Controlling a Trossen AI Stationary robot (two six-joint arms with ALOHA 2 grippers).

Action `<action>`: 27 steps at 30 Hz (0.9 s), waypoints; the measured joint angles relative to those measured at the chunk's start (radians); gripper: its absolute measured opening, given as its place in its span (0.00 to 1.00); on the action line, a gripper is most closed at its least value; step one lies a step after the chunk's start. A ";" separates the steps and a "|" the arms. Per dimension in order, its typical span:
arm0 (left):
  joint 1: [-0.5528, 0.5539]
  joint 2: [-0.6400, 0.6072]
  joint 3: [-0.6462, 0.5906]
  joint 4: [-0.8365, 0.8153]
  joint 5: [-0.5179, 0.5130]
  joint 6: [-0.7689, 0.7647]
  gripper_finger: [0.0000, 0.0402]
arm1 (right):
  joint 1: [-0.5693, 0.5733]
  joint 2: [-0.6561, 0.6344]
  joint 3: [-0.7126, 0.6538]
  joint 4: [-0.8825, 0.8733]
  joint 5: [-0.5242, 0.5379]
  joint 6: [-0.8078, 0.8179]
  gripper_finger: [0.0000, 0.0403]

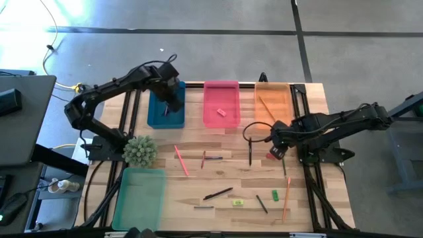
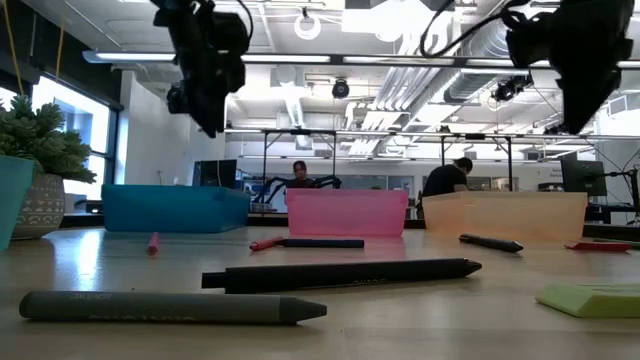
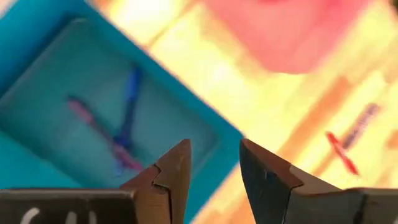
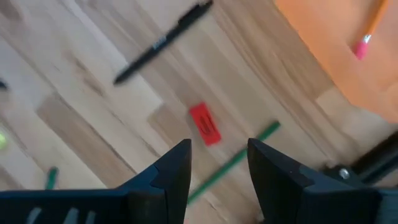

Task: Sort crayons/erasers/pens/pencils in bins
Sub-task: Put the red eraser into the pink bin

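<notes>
Hovering above the table [image 1: 198, 178], both tools are empty w/ fingers parted by a moderate gap. Left tool [image 1: 173, 92] hangs over the blue bin [image 1: 154, 116]; its wrist view shows two sticks already inside, a blue pen [image 3: 129, 102] crossed over a pink/purple one [image 3: 99, 134]. Right tool [image 1: 277, 149] hangs just in front of the orange bin [image 1: 272, 114], which holds an orange pencil [image 4: 367, 28], w/ a red eraser [image 4: 205, 123] and a green pencil [image 4: 233, 163] almost directly below it on the wood and a black pen [image 4: 163, 42] a little farther off. Pink bin [image 1: 221, 106] holds one small pale item; green bin [image 1: 140, 196] at the near left looks empty. Still loose: pink stick [image 1: 181, 160], dark pens and crayons mid-table, a green eraser [image 1: 275, 195], a yellow eraser [image 1: 238, 202], another orange pencil [image 1: 287, 190]. Risks, as judged: (1) eraser and green pencil lie close together, so a descent aimed at one could nudge or pinch the other, esp. if the fingers straddle both; (2) thin pencils lie flat and may roll or slip out unless gripped across the shaft; (3) the pink stick could be misread as pen vs. crayon and end in the wrong bin; (4) the plant [image 1: 139, 151] stands near the left arm's path to the green bin.
</notes>
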 joint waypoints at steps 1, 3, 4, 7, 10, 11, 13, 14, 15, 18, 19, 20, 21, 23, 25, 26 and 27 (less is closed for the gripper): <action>-0.020 -0.006 0.000 0.000 0.002 0.000 0.30 | 0.000 0.000 0.000 -0.008 -0.005 -0.019 0.37; -0.063 -0.017 0.000 0.001 0.000 -0.005 0.30 | 0.000 0.000 0.000 -0.013 -0.006 -0.055 0.37; -0.086 -0.019 0.000 0.004 -0.002 -0.016 0.30 | 0.000 0.000 0.000 -0.012 -0.006 -0.074 0.37; -0.155 -0.019 0.000 0.014 -0.002 -0.037 0.30 | 0.000 0.000 0.000 -0.011 -0.006 -0.109 0.38; -0.219 -0.019 0.000 0.013 -0.002 -0.043 0.30 | 0.000 0.000 0.000 -0.012 -0.006 -0.122 0.42; -0.239 -0.019 0.000 0.014 -0.002 -0.059 0.30 | 0.000 0.000 0.000 -0.012 -0.006 -0.133 0.44; -0.272 -0.019 0.000 0.014 0.003 -0.100 0.30 | 0.000 0.000 0.000 -0.011 -0.001 -0.160 0.48; -0.286 -0.021 0.000 0.014 0.005 -0.120 0.30 | 0.000 0.000 0.000 -0.008 0.004 -0.177 0.50; -0.299 -0.024 0.000 0.014 0.006 -0.138 0.30 | 0.000 0.001 0.000 -0.003 0.006 -0.197 0.52; -0.340 -0.040 0.000 0.017 0.006 -0.189 0.30 | 0.000 0.018 0.000 0.009 0.001 -0.264 0.54; -0.352 -0.042 0.000 0.016 0.006 -0.207 0.30 | 0.000 0.027 0.000 0.014 0.001 -0.282 0.54; -0.364 -0.046 0.000 0.017 0.006 -0.228 0.30 | 0.000 0.040 0.000 0.020 0.001 -0.298 0.54; -0.375 -0.053 0.000 0.017 0.006 -0.249 0.30 | 0.000 0.056 0.000 0.028 -0.001 -0.310 0.53; -0.401 -0.069 0.000 0.021 0.006 -0.289 0.30 | 0.000 0.090 0.000 0.058 -0.011 -0.341 0.53; -0.422 -0.085 0.000 0.020 0.006 -0.317 0.30 | 0.000 0.129 0.000 0.091 -0.034 -0.375 0.52; -0.436 -0.095 0.000 0.021 0.006 -0.331 0.30 | 0.000 0.151 0.000 0.102 -0.043 -0.392 0.52; -0.449 -0.105 0.000 0.022 0.006 -0.345 0.30 | 0.000 0.173 0.000 0.110 -0.049 -0.398 0.52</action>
